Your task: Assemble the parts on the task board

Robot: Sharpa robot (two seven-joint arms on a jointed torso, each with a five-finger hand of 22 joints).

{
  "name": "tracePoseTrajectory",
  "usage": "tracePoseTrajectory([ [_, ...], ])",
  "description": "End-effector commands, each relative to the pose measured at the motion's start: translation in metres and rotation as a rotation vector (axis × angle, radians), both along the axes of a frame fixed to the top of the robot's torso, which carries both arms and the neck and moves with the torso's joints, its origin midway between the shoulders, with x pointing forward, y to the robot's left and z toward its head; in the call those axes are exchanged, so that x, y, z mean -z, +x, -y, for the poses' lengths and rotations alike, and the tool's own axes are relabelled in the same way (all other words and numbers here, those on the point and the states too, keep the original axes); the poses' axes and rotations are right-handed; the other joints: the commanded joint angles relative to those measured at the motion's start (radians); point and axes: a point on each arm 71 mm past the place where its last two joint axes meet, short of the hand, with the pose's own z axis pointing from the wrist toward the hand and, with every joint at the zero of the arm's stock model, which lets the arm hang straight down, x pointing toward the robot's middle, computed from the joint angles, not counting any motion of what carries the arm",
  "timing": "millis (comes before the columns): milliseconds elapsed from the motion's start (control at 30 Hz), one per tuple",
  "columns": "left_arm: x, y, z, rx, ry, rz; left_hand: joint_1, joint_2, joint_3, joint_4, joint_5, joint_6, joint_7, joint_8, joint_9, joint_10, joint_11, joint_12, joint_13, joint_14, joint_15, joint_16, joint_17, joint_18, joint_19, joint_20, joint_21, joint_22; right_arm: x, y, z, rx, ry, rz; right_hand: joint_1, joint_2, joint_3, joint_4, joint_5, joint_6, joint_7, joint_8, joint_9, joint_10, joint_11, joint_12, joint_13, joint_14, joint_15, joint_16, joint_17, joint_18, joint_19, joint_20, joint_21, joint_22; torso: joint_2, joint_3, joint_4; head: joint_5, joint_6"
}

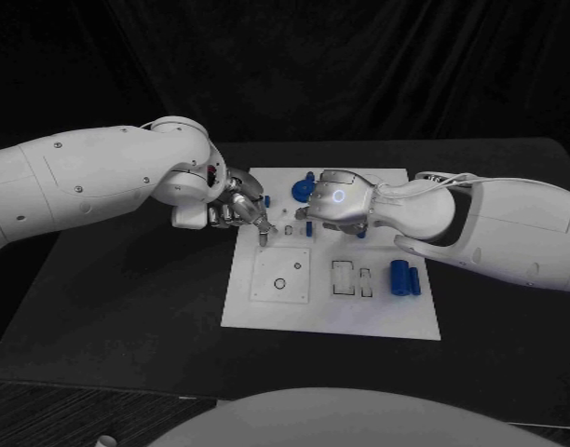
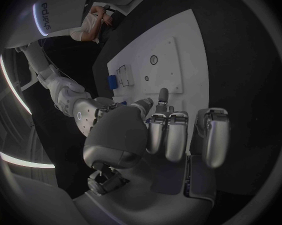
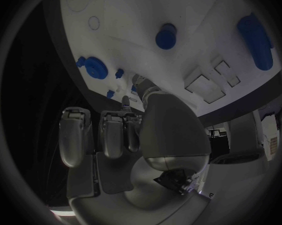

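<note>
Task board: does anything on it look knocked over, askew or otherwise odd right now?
Nothing stands out. The task board lies flat on the table, two blue cylinders lie side by side near its right edge, and both hands, left hand and right hand, work at its far end.

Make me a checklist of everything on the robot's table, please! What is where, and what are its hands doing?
Surface: black table, with the white task board in its middle.
Job's things: blue cylinders lie on the board's right part; a blue round part sits near the far edge; smaller blue pieces lie close to it.
Clutter: nothing seen.
Hands: left hand is over the board's far left edge, fingers curled, one fingertip pointing down at the board; right hand hovers over the far middle. Whether either holds a piece, I cannot tell.
Cables: a thin cable runs along the right arm.
Surroundings: dark curtain behind.
</note>
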Motion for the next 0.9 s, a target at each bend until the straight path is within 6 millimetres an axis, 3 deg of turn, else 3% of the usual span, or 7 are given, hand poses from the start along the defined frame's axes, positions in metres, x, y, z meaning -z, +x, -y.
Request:
tracePoseTrajectory([
  [33,0.0,-0.001,0.001,0.002,-0.017,-0.003,0.009,-0.002,-0.001,-0.005,-0.001,0.004,0.003,-0.006,-0.001,0.104,0.007,0.003,0.263,0.106,0.008,0.003,0.263,0.014,0.029,0.007,-0.001,0.193,-0.026,-0.002,0.004,-0.062,0.158,0.071,0.006,-0.004,-0.006,0.005,-0.008,-0.002,-0.006,0.001,-0.004,0.104,-0.006,0.005,0.264,0.1,-0.005,0.005,0.235,0.008,0.072,-0.006,0.007,0.242,0.0,0.0002,0.0,0.001,0.0],
  [133,0.0,-0.001,0.001,0.002,-0.017,-0.003,0.01,-0.002,0.0,-0.007,-0.001,0.004,0.002,-0.006,-0.001,0.104,0.007,0.003,0.263,0.106,0.008,0.003,0.263,0.014,0.029,0.007,-0.001,0.194,-0.039,-0.001,0.011,-0.065,0.211,0.071,0.023,0.0,-0.006,0.018,0.006,0.027,-0.001,0.015,-0.009,0.104,-0.005,0.005,0.264,0.101,-0.004,0.007,0.241,0.005,0.076,-0.008,0.016,0.245,0.0,0.0003,0.0,-0.002,0.0],
  [333,0.0,-0.001,0.003,0.006,-0.022,-0.002,0.011,-0.002,0.001,-0.009,0.0,0.005,0.002,-0.007,-0.002,0.104,0.007,0.003,0.263,0.106,0.008,0.003,0.263,0.014,0.028,0.007,-0.002,0.193,-0.049,0.01,0.023,0.014,0.273,-0.036,0.055,0.011,0.022,0.026,0.135,0.156,0.028,0.079,0.012,0.104,-0.004,0.005,0.264,0.103,-0.004,0.01,0.247,0.004,0.08,-0.013,0.022,0.247,0.0,0.0004,-0.0004,-0.012,0.0],
  [433,0.0,-0.001,0.004,0.01,-0.024,-0.003,0.013,-0.002,0.002,-0.01,0.0,0.005,0.002,-0.007,-0.002,0.104,0.007,0.003,0.263,0.106,0.008,0.003,0.263,0.014,0.028,0.007,-0.002,0.193,-0.046,0.016,0.028,0.068,0.284,-0.13,0.049,0.013,0.018,0.034,0.084,0.178,0.036,0.098,0.026,0.104,-0.002,0.005,0.264,0.104,-0.005,0.011,0.25,0.003,0.081,-0.016,0.024,0.248,0.0,0.0004,-0.0003,-0.012,0.0],
  [500,0.0,-0.001,0.004,0.011,-0.024,-0.003,0.013,-0.002,0.002,-0.01,0.0,0.005,0.002,-0.007,-0.002,0.104,0.007,0.003,0.263,0.106,0.008,0.003,0.263,0.014,0.028,0.007,-0.002,0.193,-0.042,0.021,0.031,0.094,0.293,-0.189,0.046,0.014,0.007,0.047,0.011,0.197,0.037,0.114,0.038,0.104,-0.002,0.005,0.264,0.104,-0.006,0.011,0.251,0.002,0.083,-0.018,0.027,0.249,0.0,0.0005,-0.0004,-0.011,0.0],
  [600,0.0,-0.001,0.004,0.011,-0.026,-0.003,0.013,-0.002,0.002,-0.01,0.0,0.005,0.002,-0.007,-0.002,0.104,0.007,0.003,0.263,0.106,0.008,0.003,0.263,0.014,0.028,0.007,-0.002,0.193,-0.036,0.025,0.034,0.121,0.294,-0.248,0.047,0.012,-0.008,0.068,-0.068,0.207,0.025,0.122,0.045,0.104,-0.008,0.005,0.264,0.107,-0.009,0.016,0.262,-0.001,0.09,-0.021,0.04,0.254,0.0,0.0004,0.0003,-0.014,0.0],
  [900,0.0,-0.001,0.005,0.01,-0.035,0.002,0.016,0.0,0.005,-0.014,0.003,0.004,0.002,-0.009,-0.004,0.104,0.007,0.003,0.263,0.106,0.008,0.003,0.263,0.014,0.028,0.006,-0.002,0.193,-0.009,0.041,0.036,0.19,0.266,-0.435,0.123,0.007,-0.001,0.102,-0.064,0.168,0.011,0.066,0.001,0.104,-0.02,0.005,0.264,0.107,-0.015,0.017,0.264,-0.008,0.105,-0.028,0.065,0.263,0.0,0.0007,0.0004,-0.015,0.0],
])
